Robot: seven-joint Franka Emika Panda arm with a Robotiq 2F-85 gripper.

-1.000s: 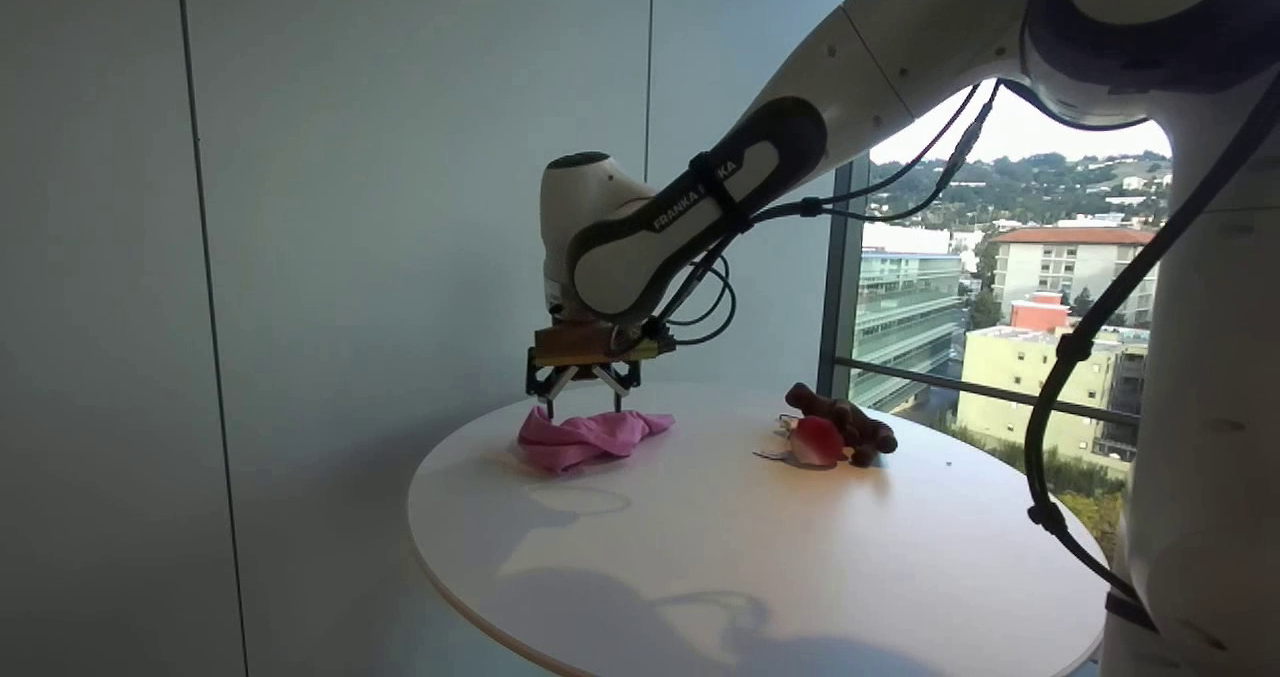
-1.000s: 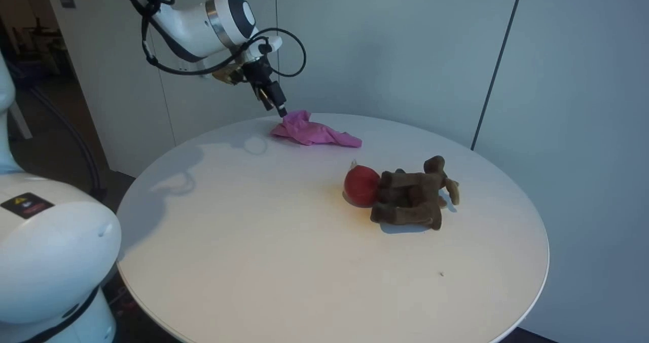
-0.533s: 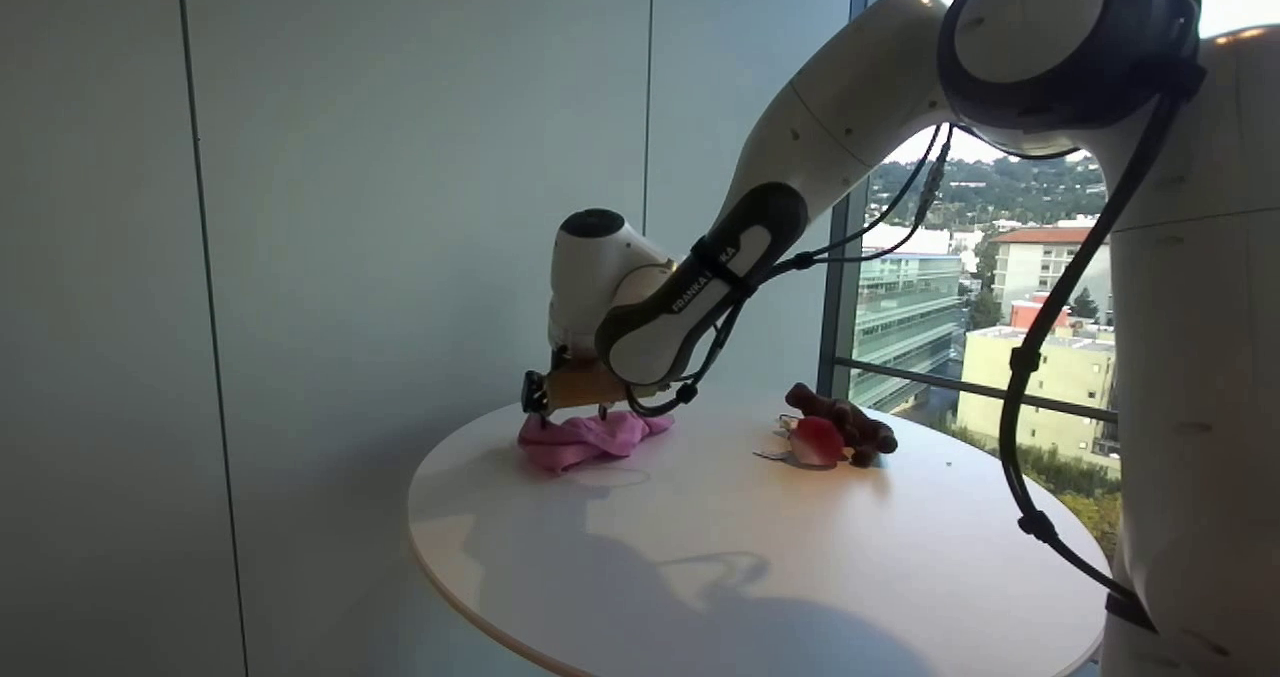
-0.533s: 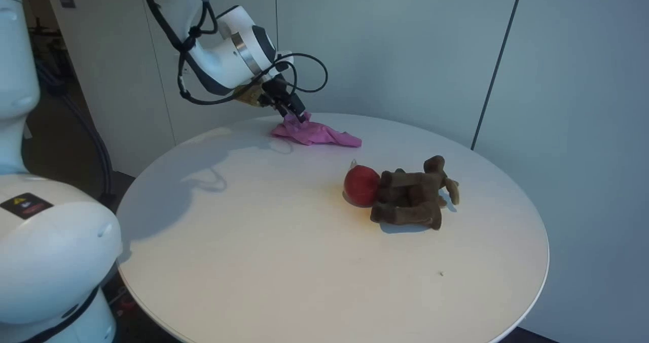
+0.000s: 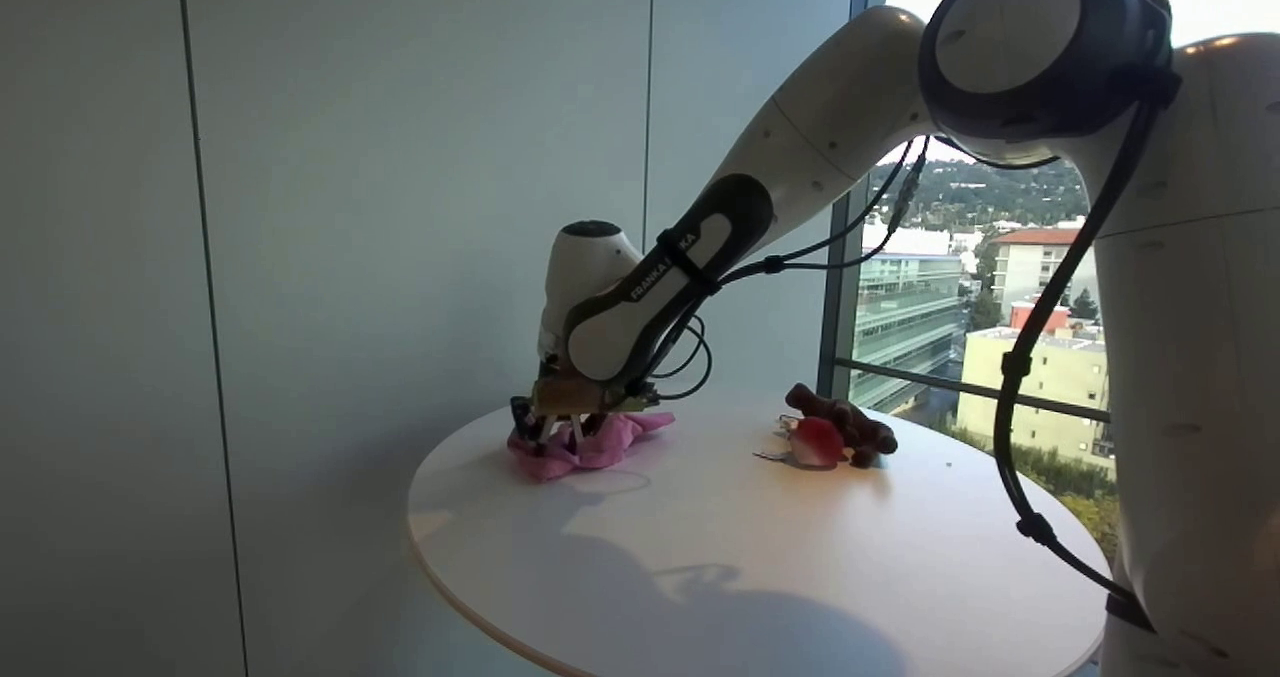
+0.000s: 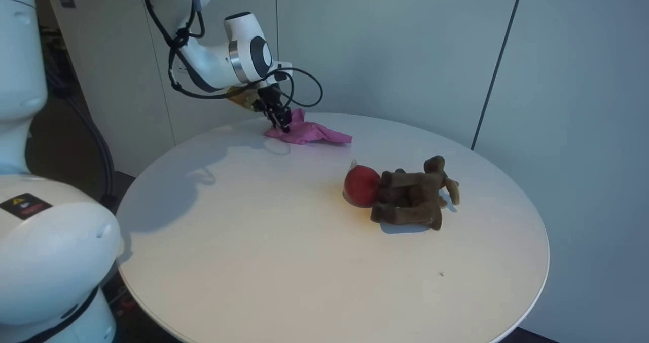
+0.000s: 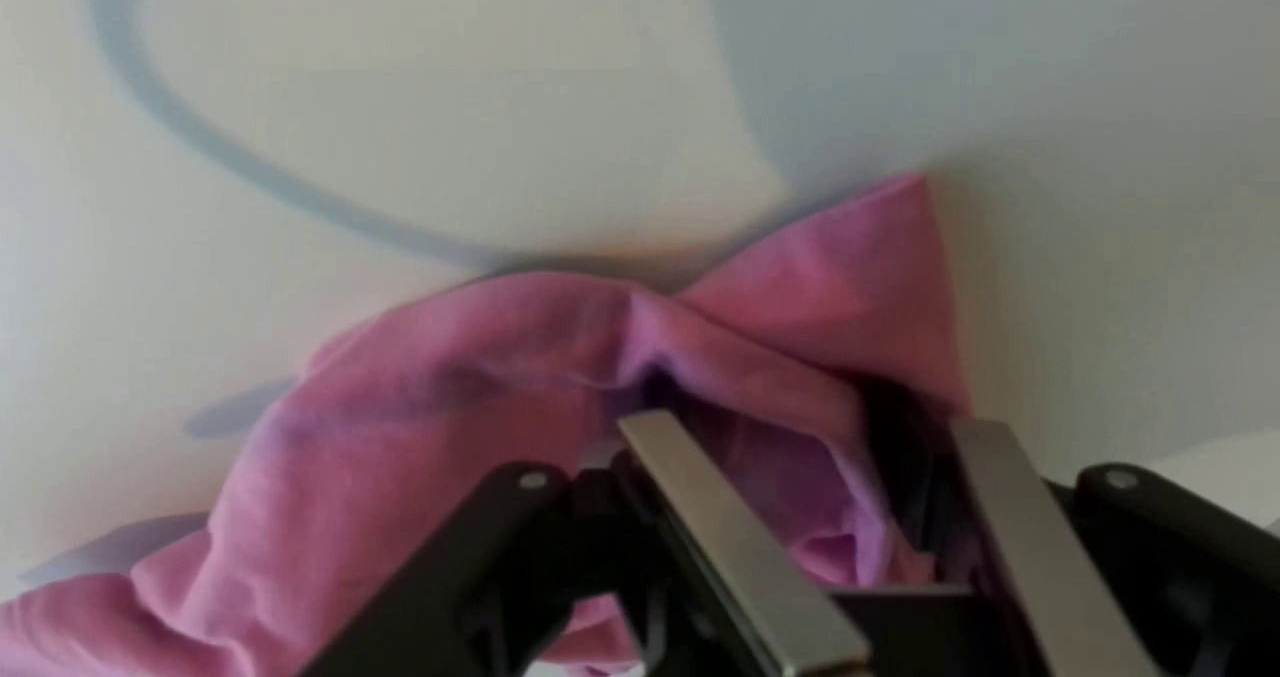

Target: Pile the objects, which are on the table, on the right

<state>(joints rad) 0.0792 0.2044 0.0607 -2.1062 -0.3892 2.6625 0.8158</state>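
A crumpled pink cloth (image 5: 612, 439) lies near the round table's far edge, its folds bunched up in the wrist view. Pointing down into it, my gripper (image 7: 775, 427) has its fingers apart, one on either side of a raised fold. That fold runs closer to the right-hand finger, and a gap shows beside it. Cloth covers the fingertips in part. In both exterior views a red ball-like object (image 6: 361, 186) rests against a brown plush toy (image 6: 418, 203), which lies on its side away from my gripper.
The white round table (image 6: 279, 272) carries all these objects. A grey wall (image 5: 400, 257) rises close behind the cloth, and a window (image 5: 910, 297) is beyond the toy. Cables (image 6: 309, 74) loop out from the wrist.
My gripper has come down into the pink cloth and its jaws have drawn closer together. The cloth has shifted slightly left in both exterior views. The red object and toy have stayed put.
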